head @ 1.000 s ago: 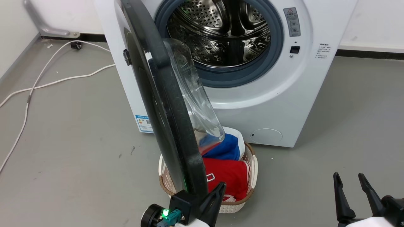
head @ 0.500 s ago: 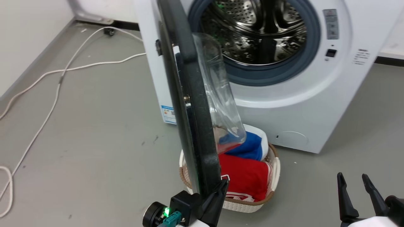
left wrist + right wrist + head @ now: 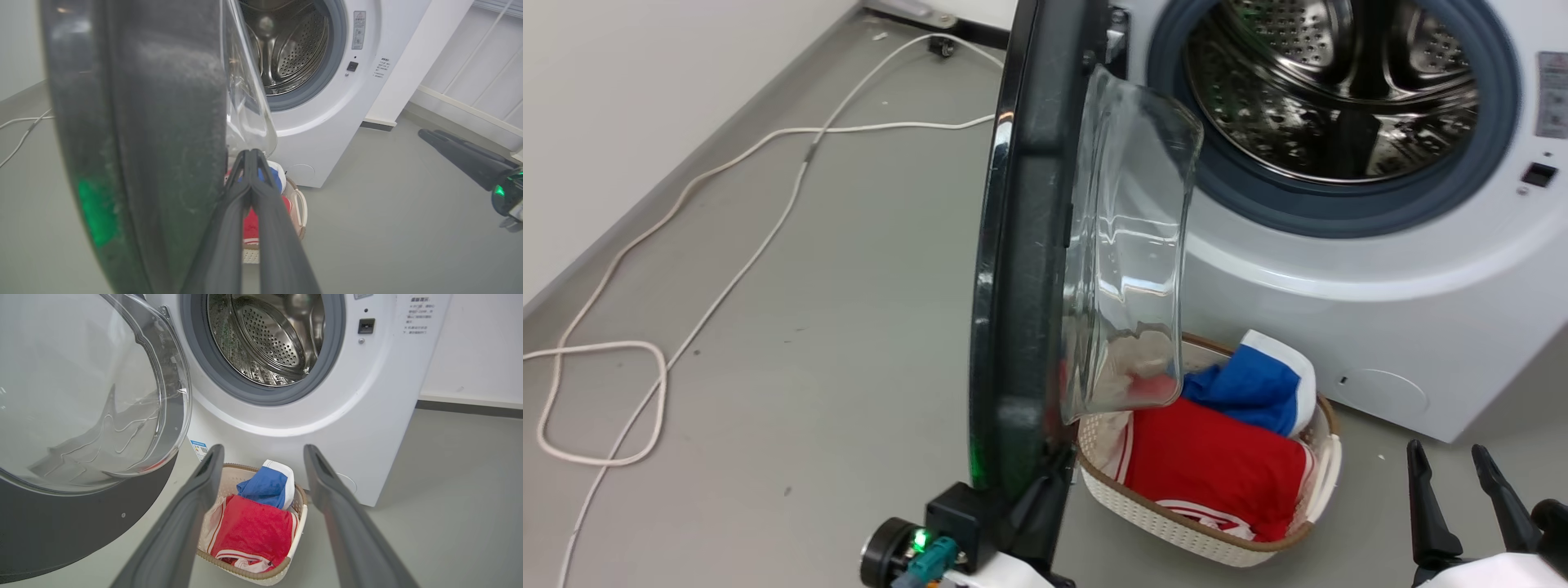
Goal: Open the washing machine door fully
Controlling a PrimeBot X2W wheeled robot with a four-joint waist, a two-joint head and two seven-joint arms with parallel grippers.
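Left gripper (image 3: 250, 153): fingers pressed together, nothing between them. It is not clamping anything. The closed pair lies along the inner side of the washing machine door (image 3: 1021, 245) at its free rim, apparently touching. Likely reason: the shut fingers work as one stiff bar for a sideways push outward.

Right gripper (image 3: 263, 448): fingers spread, empty, low on the robot's right and well apart from the door — probably parked out of the swing path.

The door stands nearly edge-on to the head camera, swung well off the white machine (image 3: 1339, 327). Judged not yet fully open.

Materials:
- **Door:** inner rim is matte, slightly grainy black; outer face is glossy and picks up a green glow.
- **Glass bowl (image 3: 1131, 261):** clear, smooth, bulging to the drum side.
- **Drum (image 3: 1339, 82):** perforated steel, ringed by a grey rubber ring (image 3: 1339, 214).
- **Basket (image 3: 1201, 535):** pale lattice plastic with a brown rim — it sits on the floor just beside the door's lower edge, holding red cloth (image 3: 1217, 465) and blue.
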